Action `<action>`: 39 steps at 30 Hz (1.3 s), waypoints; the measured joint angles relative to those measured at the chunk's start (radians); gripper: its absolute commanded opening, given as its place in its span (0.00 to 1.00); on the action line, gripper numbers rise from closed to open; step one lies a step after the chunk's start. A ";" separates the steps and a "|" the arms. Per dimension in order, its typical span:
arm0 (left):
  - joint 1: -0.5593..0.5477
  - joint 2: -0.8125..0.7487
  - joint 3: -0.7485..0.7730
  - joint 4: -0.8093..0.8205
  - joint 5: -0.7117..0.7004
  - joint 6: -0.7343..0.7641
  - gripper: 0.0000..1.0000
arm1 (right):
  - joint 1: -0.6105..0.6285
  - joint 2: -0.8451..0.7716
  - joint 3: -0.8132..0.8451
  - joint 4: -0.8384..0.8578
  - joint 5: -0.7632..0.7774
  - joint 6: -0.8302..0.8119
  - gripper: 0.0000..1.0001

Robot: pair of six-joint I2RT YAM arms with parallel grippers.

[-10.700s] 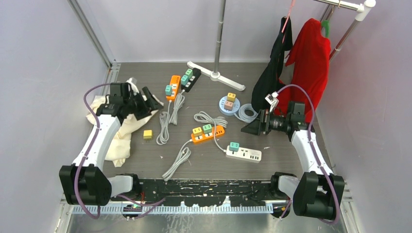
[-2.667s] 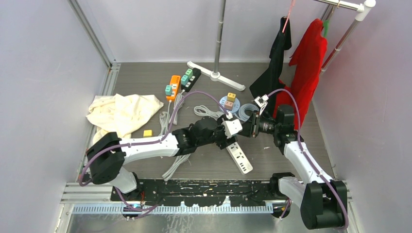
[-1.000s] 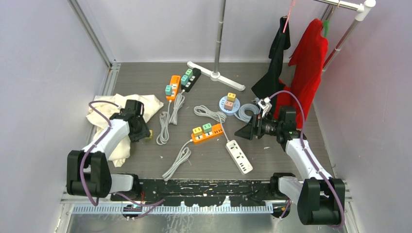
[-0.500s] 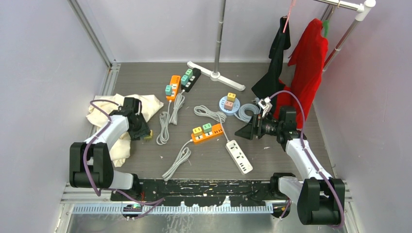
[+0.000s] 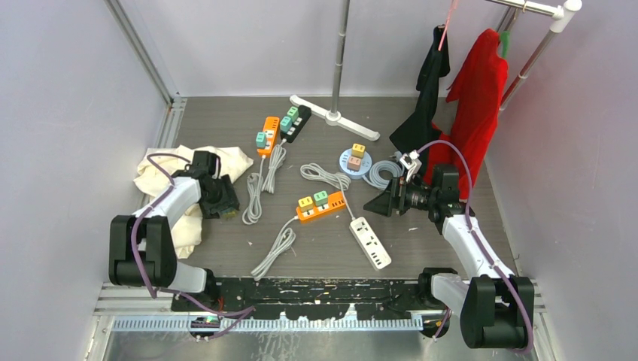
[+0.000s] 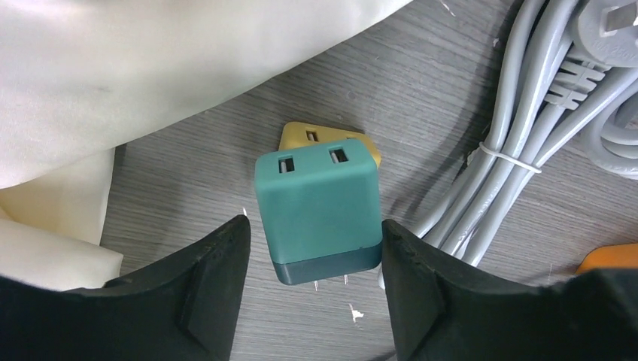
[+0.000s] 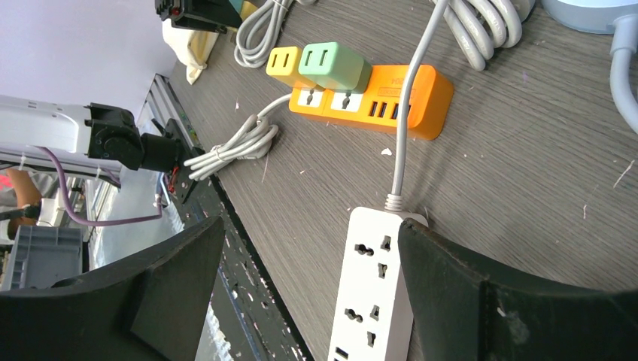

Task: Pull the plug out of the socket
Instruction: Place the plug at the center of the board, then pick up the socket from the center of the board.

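A teal plug [image 6: 316, 210] lies on its side on the table, leaning against a yellow plug [image 6: 323, 135] beside the cream cloth [image 6: 150, 60]. My left gripper [image 6: 314, 252] straddles the teal plug with its jaws open; the left finger stands clear and the right finger [image 6: 421, 286] is almost touching it. From above, the left gripper [image 5: 222, 201] covers most of the plug. The white socket strip [image 5: 370, 242] lies near the front with nothing plugged into it. My right gripper [image 7: 310, 233] hovers open above the white socket strip [image 7: 376, 293].
An orange strip [image 5: 322, 207] with yellow and green plugs lies mid-table. Another orange strip [image 5: 268, 135] and a black strip [image 5: 296, 122] sit at the back. Grey cable bundles [image 6: 519, 135] lie beside the left gripper. A blue round socket [image 5: 355, 162] and hanging clothes [image 5: 478, 98] are at the right.
The left gripper's jaws have spread and let go of the teal plug, which now rests on the table by the yellow plug. The right arm has not moved.
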State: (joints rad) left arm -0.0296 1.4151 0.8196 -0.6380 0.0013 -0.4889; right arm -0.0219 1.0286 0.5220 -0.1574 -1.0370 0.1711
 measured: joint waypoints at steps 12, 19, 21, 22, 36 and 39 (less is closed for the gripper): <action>0.000 -0.135 0.008 -0.036 0.024 0.031 0.76 | 0.000 0.008 0.016 -0.026 -0.011 -0.028 0.91; 0.000 -0.372 0.016 -0.029 0.199 0.021 0.76 | 0.000 0.067 0.155 -0.262 -0.017 -0.291 0.92; 0.000 -0.416 0.015 -0.009 0.279 -0.006 0.77 | 0.000 0.089 0.202 -0.364 -0.014 -0.396 0.92; -0.002 -0.435 0.014 0.005 0.311 -0.023 0.77 | 0.001 0.099 0.221 -0.406 -0.012 -0.443 0.92; -0.583 -0.577 0.004 0.237 0.249 -0.103 0.79 | 0.028 0.216 0.343 -0.756 0.045 -0.872 0.92; -0.750 -0.475 0.029 0.243 0.151 -0.061 0.79 | 0.034 0.222 0.344 -0.760 0.047 -0.884 0.92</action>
State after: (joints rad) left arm -0.7795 0.9405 0.8490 -0.3950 0.1524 -0.5503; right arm 0.0124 1.2510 0.8661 -0.9176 -0.9905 -0.7128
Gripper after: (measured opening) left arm 0.789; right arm 0.920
